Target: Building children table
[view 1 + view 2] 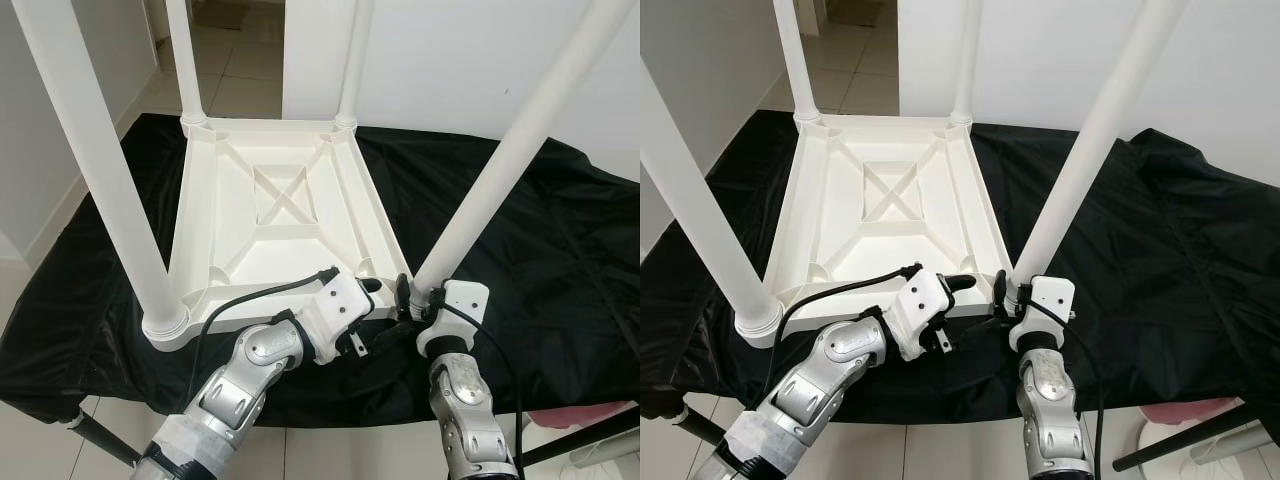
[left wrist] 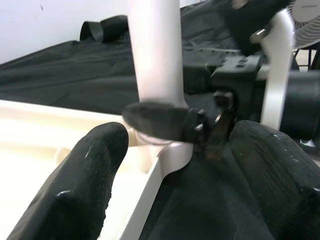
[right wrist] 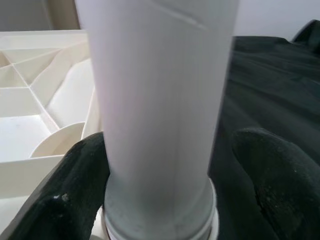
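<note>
Right wrist view: table leg (image 3: 157, 115) between right hand (image 3: 165, 190) fingers.

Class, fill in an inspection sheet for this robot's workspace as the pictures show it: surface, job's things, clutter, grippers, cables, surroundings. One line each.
Surface: black cloth covers the work table, wrinkled on the robot's right.
Job's things: white table top lies upside down, ribbed underside up; four white legs stand in its corner sockets, including the near right leg.
Clutter: nothing seen on the cloth apart from the job's things.
Grippers: right gripper has a finger on each side of the near right leg's base; whether it grips cannot be told. Left gripper is open, pointing at the same corner.
Cables: a black cable loops over the left wrist.
Surroundings: white wall behind, tiled floor, and a doorway.
</note>
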{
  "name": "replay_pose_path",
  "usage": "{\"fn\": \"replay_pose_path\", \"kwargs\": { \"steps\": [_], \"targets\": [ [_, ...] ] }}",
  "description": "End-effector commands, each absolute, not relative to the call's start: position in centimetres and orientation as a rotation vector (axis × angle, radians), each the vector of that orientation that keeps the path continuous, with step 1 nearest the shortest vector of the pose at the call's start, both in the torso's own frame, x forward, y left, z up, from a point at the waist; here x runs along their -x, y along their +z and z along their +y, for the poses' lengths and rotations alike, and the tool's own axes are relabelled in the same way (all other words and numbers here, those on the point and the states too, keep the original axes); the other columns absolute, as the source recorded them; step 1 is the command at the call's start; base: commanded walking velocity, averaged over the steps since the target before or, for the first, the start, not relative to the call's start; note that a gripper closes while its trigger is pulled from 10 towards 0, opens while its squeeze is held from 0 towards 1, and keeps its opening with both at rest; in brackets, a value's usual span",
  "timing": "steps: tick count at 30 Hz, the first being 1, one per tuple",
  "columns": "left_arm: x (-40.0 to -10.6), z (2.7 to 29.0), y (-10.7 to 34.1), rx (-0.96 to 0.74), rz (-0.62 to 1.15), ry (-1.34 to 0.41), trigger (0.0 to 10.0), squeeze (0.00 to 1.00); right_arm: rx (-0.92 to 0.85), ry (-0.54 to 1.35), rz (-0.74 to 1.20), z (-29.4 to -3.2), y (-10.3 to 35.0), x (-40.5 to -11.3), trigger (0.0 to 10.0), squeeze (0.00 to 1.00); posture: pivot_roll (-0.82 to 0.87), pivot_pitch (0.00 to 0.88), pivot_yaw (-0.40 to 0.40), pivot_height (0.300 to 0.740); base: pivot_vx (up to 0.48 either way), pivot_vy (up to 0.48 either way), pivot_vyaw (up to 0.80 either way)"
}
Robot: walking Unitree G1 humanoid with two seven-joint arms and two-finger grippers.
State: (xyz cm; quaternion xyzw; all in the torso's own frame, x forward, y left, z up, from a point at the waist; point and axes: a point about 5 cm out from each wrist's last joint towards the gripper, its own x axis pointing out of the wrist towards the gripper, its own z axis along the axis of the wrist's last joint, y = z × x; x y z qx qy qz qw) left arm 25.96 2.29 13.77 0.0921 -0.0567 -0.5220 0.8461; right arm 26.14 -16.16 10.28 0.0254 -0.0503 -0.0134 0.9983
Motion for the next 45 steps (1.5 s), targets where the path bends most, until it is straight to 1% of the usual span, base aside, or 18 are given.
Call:
{"fn": "replay_pose_path", "kwargs": {
  "steps": [1, 2, 6, 8, 9, 11, 12, 16, 21, 22, 23, 24, 25, 26, 27, 37, 38, 45],
  "targets": [
    [-25.9, 2.3, 14.0, -0.201, -0.119, -1.13, 10.0, 0.0, -0.064, 0.0, -0.108, -16.7, 10.2, -26.0, 10.0, 0.0, -0.04, 0.0, -0.084, 0.74, 0.0, 0.0, 0.0],
    [-25.9, 2.5, 14.0, -0.201, -0.111, -1.126, 10.0, 0.0, -0.086, 0.04, -0.107, -16.7, 10.2, -26.0, 10.0, 0.0, -0.04, 0.0, -0.083, 0.74, 0.0, 0.0, 0.0],
    [-25.7, 3.0, 13.8, -0.19, -0.096, -1.123, 10.0, 0.0, -0.081, 0.092, -0.12, -17.0, 10.4, -26.2, 10.0, 0.0, -0.04, 0.0, -0.082, 0.74, 0.0, 0.0, 0.0],
    [-25.3, 3.8, 13.6, -0.18, -0.081, -1.117, 10.0, 0.0, -0.077, 0.173, -0.135, -17.5, 10.9, -26.6, 10.0, 0.0, -0.03, 0.0, -0.086, 0.74, 0.0, 0.0, 0.0],
    [-25.3, 3.8, 13.6, -0.18, -0.081, -1.117, 10.0, 0.0, -0.077, 0.173, -0.135, -17.5, 10.9, -26.6, 10.0, 0.0, -0.03, 0.0, -0.086, 0.74, 0.0, 0.0, 0.0],
    [-25.5, 4.4, 13.5, -0.17, -0.061, -1.106, 10.0, 0.0, -0.061, 0.261, -0.133, -18.0, 11.2, -27.1, 10.0, 0.0, -0.03, 0.0, -0.086, 0.74, 0.0, 0.0, 0.0],
    [-25.5, 4.4, 13.5, -0.17, -0.061, -1.106, 10.0, 0.0, -0.061, 0.261, -0.133, -18.0, 11.2, -27.1, 10.0, 0.0, -0.03, 0.0, -0.086, 0.74, 0.0, 0.0, 0.0],
    [-25.6, 4.8, 13.6, -0.137, -0.032, -1.097, 10.0, 0.0, 0.031, 0.392, -0.12, -18.8, 11.5, -28.0, 10.0, 0.0, -0.01, 0.0, -0.092, 0.74, 0.0, 0.0, 0.0],
    [-25.7, 4.8, 13.7, -0.127, -0.031, -1.086, 10.0, 0.0, 0.051, 0.454, -0.101, -19.0, 11.5, -28.7, 10.0, 0.0, -0.01, 0.0, -0.093, 0.74, 0.0, 0.0, 0.0],
    [-25.8, 4.7, 13.8, -0.125, -0.034, -1.085, 10.0, 0.0, 0.061, 0.474, -0.091, -19.0, 11.4, -29.0, 7.6, 0.0, 0.0, 0.0, -0.094, 0.74, 0.0, 0.0, 0.0],
    [-25.8, 4.6, 13.9, -0.131, -0.041, -1.083, 10.0, 0.0, 0.066, 0.503, -0.084, -18.9, 11.4, -29.3, 3.9, 0.0, 0.0, 0.0, -0.096, 0.74, 0.0, 0.0, 0.0],
    [-25.8, 4.5, 14.0, -0.133, -0.044, -1.082, 10.0, 0.0, 0.069, 0.525, -0.078, -18.8, 11.3, -29.5, 1.9, 0.0, 0.0, 0.0, -0.095, 0.74, 0.0, 0.0, 0.0],
    [-25.7, 4.4, 14.0, -0.136, -0.046, -1.082, 10.0, 0.0, 0.07, 0.543, -0.078, -18.8, 11.4, -29.7, 1.0, 0.0, 0.0, 0.0, -0.096, 0.74, 0.0, 0.0, 0.0],
    [-25.7, 4.4, 14.0, -0.136, -0.046, -1.082, 10.0, 0.0, 0.07, 0.543, -0.078, -18.8, 11.4, -29.7, 1.0, 0.0, 0.0, 0.0, -0.096, 0.74, 0.0, 0.0, 0.0],
    [-25.8, 4.4, 14.0, -0.141, -0.048, -1.082, 10.0, 0.0, 0.063, 0.561, -0.076, -18.8, 11.4, -29.9, 0.0, 0.0, 0.0, 0.0, -0.096, 0.74, 0.0, 0.0, 0.0],
    [-25.7, 4.5, 14.0, -0.148, -0.043, -1.091, 10.0, 0.0, 0.056, 0.6, -0.074, -19.0, 11.1, -30.1, 0.0, 0.0, 0.0, 0.0, -0.093, 0.74, 0.0, 0.0, 0.0],
    [-25.7, 4.5, 14.0, -0.148, -0.043, -1.091, 10.0, 0.0, 0.056, 0.595, -0.073, -19.0, 11.1, -30.1, 10.0, 0.0, 0.0, 0.0, -0.093, 0.74, 0.0, 0.0, 0.0],
    [-25.7, 4.4, 13.9, -0.162, -0.054, -1.079, 10.0, 0.0, -0.009, 0.541, -0.082, -19.2, 10.9, -29.4, 10.0, 0.0, -0.01, 0.0, -0.086, 0.74, 0.0, 0.0, 0.0]
  ]
}}
